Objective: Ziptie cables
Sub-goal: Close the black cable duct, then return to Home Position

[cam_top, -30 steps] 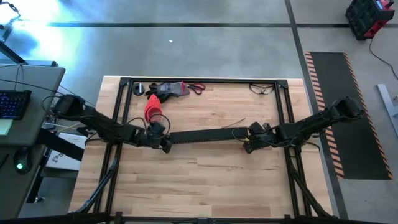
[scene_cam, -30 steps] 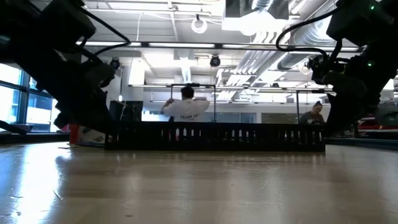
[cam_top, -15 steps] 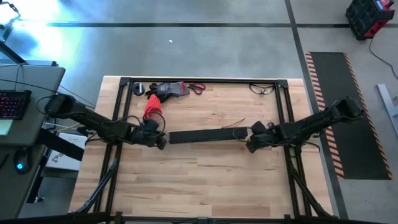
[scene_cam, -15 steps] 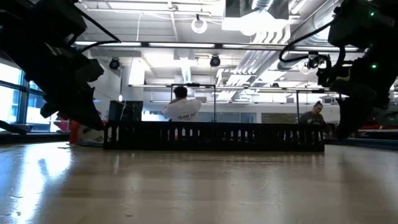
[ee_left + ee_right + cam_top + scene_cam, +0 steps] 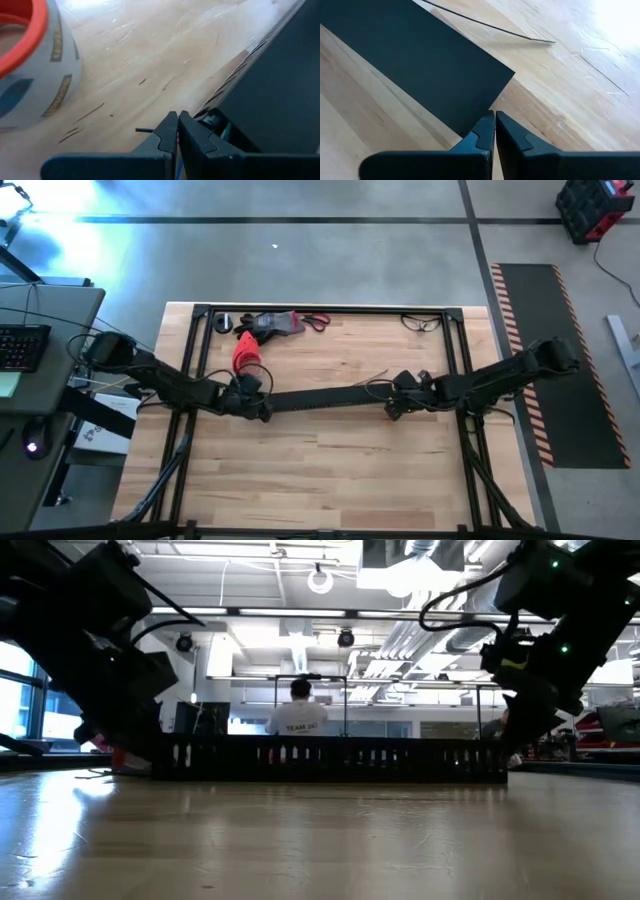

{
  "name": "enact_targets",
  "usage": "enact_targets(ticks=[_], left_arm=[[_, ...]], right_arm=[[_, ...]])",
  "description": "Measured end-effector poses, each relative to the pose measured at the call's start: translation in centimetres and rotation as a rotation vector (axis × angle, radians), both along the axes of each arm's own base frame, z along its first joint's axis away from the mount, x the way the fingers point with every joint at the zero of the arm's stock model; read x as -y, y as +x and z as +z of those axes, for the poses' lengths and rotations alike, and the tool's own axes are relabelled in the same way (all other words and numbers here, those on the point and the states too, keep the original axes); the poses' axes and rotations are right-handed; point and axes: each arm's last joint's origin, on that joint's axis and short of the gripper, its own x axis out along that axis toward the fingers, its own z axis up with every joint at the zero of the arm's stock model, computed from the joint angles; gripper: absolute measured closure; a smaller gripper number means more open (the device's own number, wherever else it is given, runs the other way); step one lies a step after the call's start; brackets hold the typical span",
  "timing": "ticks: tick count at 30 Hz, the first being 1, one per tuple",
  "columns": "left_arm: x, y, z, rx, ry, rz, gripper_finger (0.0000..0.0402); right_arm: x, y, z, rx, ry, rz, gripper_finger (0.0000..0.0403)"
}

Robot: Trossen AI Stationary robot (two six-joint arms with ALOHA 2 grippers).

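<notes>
Both end effectors pressed together at the ends of the black channel, cables not yet taken.
Left end effector [image 5: 262, 408] and right end effector [image 5: 393, 407] are closed, nothing pinched, at centre frame on the wooden worktop [image 5: 330, 470]. Cables [image 5: 382, 377], just above the channel [image 5: 325, 398] right of centre, are judged light, limp and slippery; best gathered mid-bunch. An open workshop with a person is seen behind.
</notes>
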Motion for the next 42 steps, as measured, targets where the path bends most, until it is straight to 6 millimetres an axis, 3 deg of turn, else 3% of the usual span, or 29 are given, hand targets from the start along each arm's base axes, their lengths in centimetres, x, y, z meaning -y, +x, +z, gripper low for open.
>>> enact_targets(ticks=[8,13,24,32,37,42], left_arm=[[0.0,0.0,-0.4,-0.028,0.014,-0.004,0.0402],[-0.1,-0.5,0.0,-0.048,0.005,-0.008,0.0402],[-0.2,-0.6,0.1,-0.058,0.036,-0.015,0.0402],[-0.1,-0.5,0.3,-0.052,0.048,-0.024,0.0402],[0.2,-0.3,1.7,-0.118,0.064,-0.04,0.0402],[0.4,-0.8,4.8,-0.12,0.102,-0.043,0.0402]], right_arm=[[-0.2,0.6,0.4,0.029,-0.02,0.063,0.0403],[0.2,0.1,0.8,-0.049,-0.054,0.01,0.0403],[0.1,0.6,0.8,-0.017,-0.051,0.016,0.0403],[-1.0,1.1,0.6,0.022,0.0,0.07,0.0403],[-1.3,0.4,1.1,0.026,-0.063,0.061,0.0403],[-1.7,-0.6,2.5,0.067,-0.089,0.096,0.0403]])
